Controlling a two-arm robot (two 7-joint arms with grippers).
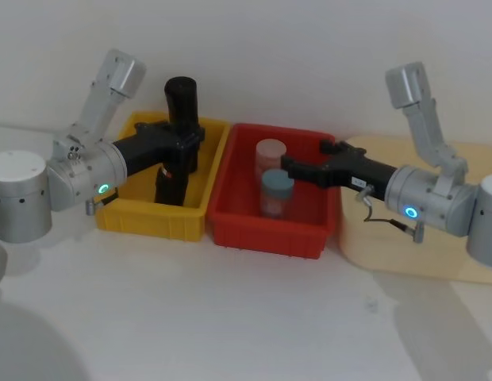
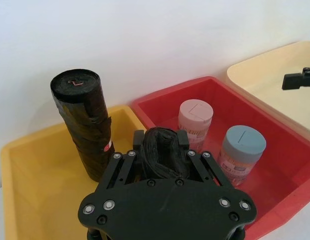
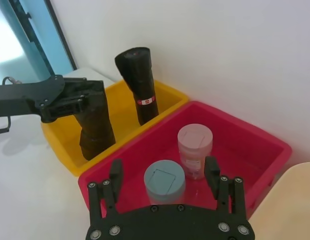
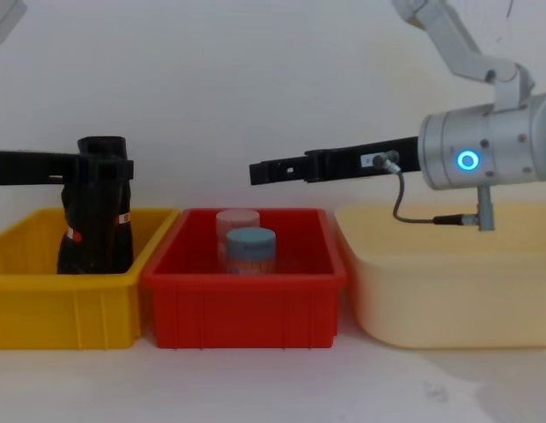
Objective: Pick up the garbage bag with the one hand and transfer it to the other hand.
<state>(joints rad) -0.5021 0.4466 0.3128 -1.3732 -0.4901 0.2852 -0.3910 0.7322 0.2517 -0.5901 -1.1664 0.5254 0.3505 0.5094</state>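
Three bins stand side by side on the white bench (image 1: 230, 317): a yellow bin (image 1: 151, 222), a red bin (image 1: 266, 234) and a cream bin (image 1: 405, 254). The yellow bin holds two black rolls. One, the garbage bag (image 3: 95, 125), is clamped near its top between the fingers of the left gripper (image 2: 161, 142), with its lower end down inside the bin. The second roll (image 3: 140, 82) stands upright just behind it by the back wall and carries a red-and-white label band. The red bin holds two jars close together, a pink-lidded jar (image 3: 195, 142) and a blue-lidded jar (image 3: 164, 182). The right gripper (image 1: 290, 165) hovers above the red bin, its fingers spread wide with nothing between them.
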